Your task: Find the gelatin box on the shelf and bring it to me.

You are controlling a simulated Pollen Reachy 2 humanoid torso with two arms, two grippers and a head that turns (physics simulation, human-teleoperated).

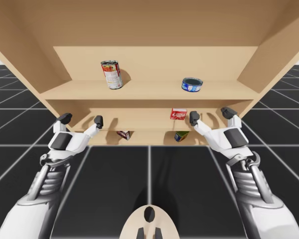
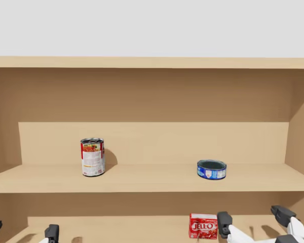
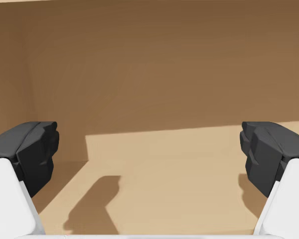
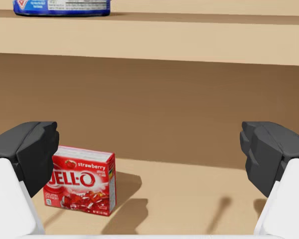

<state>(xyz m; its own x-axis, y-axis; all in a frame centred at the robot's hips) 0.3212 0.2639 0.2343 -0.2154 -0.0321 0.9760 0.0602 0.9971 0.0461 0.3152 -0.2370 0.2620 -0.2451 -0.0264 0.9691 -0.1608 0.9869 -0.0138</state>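
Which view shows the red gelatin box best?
The right wrist view: the small red cardboard gelatin box stands upright ahead of my right claw, front face nearly whole. The head view shows it front-on from further off; the high view looks down on it from afar.

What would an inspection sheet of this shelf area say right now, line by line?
Surface: wooden shelf with an upper board and a lower board.
Job's things: red box upright on the lower board, ahead of my right pincer, towards one finger, untouched.
Clutter: tall red can and flat blue can on the upper board, well apart; a small red-and-white thing and a small green thing under the lower board, partly hidden, cannot tell what.
Pincers: left pincer open, holding nothing; right pincer open, holding nothing.
Cables: nothing seen.
Surroundings: dark gridded floor around the shelf.
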